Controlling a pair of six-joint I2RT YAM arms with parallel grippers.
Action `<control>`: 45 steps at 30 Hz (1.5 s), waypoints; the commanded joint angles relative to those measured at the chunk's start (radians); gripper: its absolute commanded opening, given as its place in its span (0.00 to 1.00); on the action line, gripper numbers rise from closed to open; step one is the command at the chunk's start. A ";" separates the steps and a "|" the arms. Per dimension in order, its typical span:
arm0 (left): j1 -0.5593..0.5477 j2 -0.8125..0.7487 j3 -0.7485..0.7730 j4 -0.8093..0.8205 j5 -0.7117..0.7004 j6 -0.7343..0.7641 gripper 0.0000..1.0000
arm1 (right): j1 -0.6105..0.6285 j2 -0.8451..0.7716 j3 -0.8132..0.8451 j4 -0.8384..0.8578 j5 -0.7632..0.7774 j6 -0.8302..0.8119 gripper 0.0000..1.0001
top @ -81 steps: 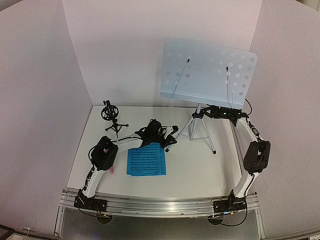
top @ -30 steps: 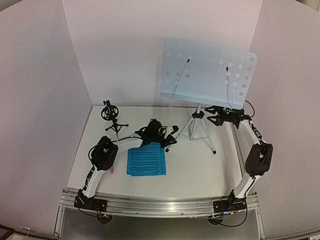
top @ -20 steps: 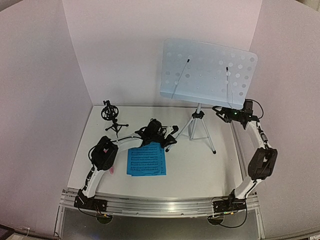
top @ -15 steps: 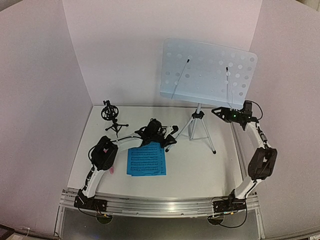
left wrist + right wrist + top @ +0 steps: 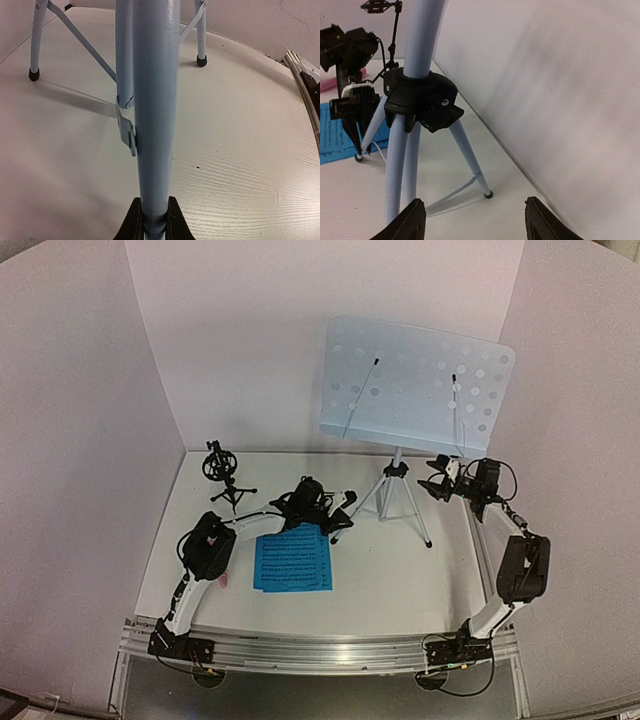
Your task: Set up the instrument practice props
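Clamping my left gripper (image 5: pixel 152 222) on the music stand tripod leg (image 5: pixel 152 100); right gripper (image 5: pixel 475 217) hangs wide, empty, right of it.

The white tabletop (image 5: pixel 400 570) carries blue sheet-music pages (image 5: pixel 292 560) lying flat near the front, a black mic holder (image 5: pixel 224 475) back left, and a 3-legged tripod (image 5: pixel 398 495).
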 commanded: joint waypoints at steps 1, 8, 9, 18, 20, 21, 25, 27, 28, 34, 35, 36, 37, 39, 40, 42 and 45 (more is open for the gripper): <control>0.014 0.023 0.043 -0.005 0.004 -0.027 0.00 | 0.051 -0.031 0.003 0.073 0.069 -0.348 0.65; 0.013 0.029 0.032 0.037 0.001 -0.044 0.00 | 0.142 -0.032 0.019 0.070 0.197 -0.547 0.64; 0.013 0.030 0.034 0.045 -0.001 -0.049 0.00 | 0.153 -0.036 0.022 0.069 0.204 -0.560 0.64; 0.011 0.031 0.029 0.048 -0.019 -0.052 0.00 | 0.176 -0.051 0.032 0.005 0.207 -0.664 0.49; 0.011 0.032 0.027 0.049 -0.033 -0.049 0.00 | 0.185 -0.051 0.042 -0.010 0.216 -0.688 0.47; 0.011 0.032 0.028 0.049 -0.036 -0.048 0.00 | 0.188 -0.053 0.046 -0.012 0.216 -0.690 0.46; 0.011 0.030 0.025 0.042 -0.034 -0.048 0.00 | 0.195 -0.071 0.047 -0.013 0.212 -0.690 0.42; 0.011 0.030 0.024 0.039 -0.037 -0.051 0.00 | 0.195 -0.081 0.047 -0.015 0.208 -0.690 0.42; 0.010 0.030 0.022 0.038 -0.037 -0.052 0.00 | 0.195 -0.084 0.048 -0.017 0.202 -0.689 0.42; 0.009 0.016 0.023 0.005 -0.037 -0.028 0.00 | 0.195 -0.094 0.097 -0.132 0.148 -0.714 0.41; 0.009 0.013 0.020 0.004 -0.038 -0.022 0.00 | 0.195 -0.093 0.097 -0.142 0.145 -0.718 0.41; 0.009 0.012 0.016 0.006 -0.041 -0.018 0.00 | 0.195 -0.092 0.096 -0.148 0.143 -0.722 0.40; 0.009 0.013 0.014 0.007 -0.046 -0.015 0.00 | 0.195 -0.088 0.098 -0.157 0.145 -0.726 0.40; 0.008 0.015 0.015 0.009 -0.051 -0.016 0.00 | 0.200 -0.074 0.118 -0.202 0.165 -0.759 0.39; 0.006 0.016 0.014 0.011 -0.051 -0.015 0.00 | 0.203 -0.067 0.130 -0.247 0.181 -0.789 0.39; 0.002 0.016 0.009 0.019 -0.050 -0.014 0.00 | 0.207 -0.060 0.136 -0.274 0.191 -0.819 0.39; -0.002 0.019 0.005 0.029 -0.052 -0.022 0.00 | 0.218 -0.061 0.145 -0.291 0.205 -0.850 0.37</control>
